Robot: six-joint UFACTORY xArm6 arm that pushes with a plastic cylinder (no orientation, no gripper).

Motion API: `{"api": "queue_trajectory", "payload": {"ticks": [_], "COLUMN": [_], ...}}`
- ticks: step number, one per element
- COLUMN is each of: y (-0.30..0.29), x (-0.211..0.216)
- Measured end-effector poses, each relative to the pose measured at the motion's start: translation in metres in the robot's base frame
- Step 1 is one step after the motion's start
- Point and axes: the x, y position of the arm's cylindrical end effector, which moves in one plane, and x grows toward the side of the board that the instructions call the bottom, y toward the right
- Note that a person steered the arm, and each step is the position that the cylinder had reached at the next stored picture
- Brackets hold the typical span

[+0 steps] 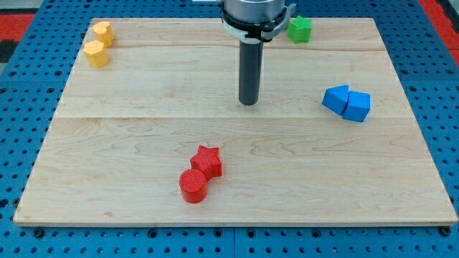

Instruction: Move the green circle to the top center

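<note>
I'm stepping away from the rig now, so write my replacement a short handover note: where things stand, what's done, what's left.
My tip rests near the board's middle, touching no block.
The only green block in view sits at the view's top, right of centre, beside the arm; it is a star, not the circle. No push on it shows yet.
Left: find the green circle, perhaps hidden behind the arm, and push it to top centre.
Elsewhere: two yellow blocks top left, two blue blocks right, red star and red circle at bottom centre.

No readable text, labels or numbers anywhere.
</note>
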Motion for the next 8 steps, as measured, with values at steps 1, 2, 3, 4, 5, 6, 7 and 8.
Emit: {"api": "queue_trajectory", "payload": {"ticks": [1,2,3,4,5,6,7,8], "y": [0.0,0.0,0.003,0.055,0.096,0.147,0.19,0.187], "x": [-0.013,-0.028,-0.04,-0.083,-0.108,-0.125,-0.158,-0.196]}}
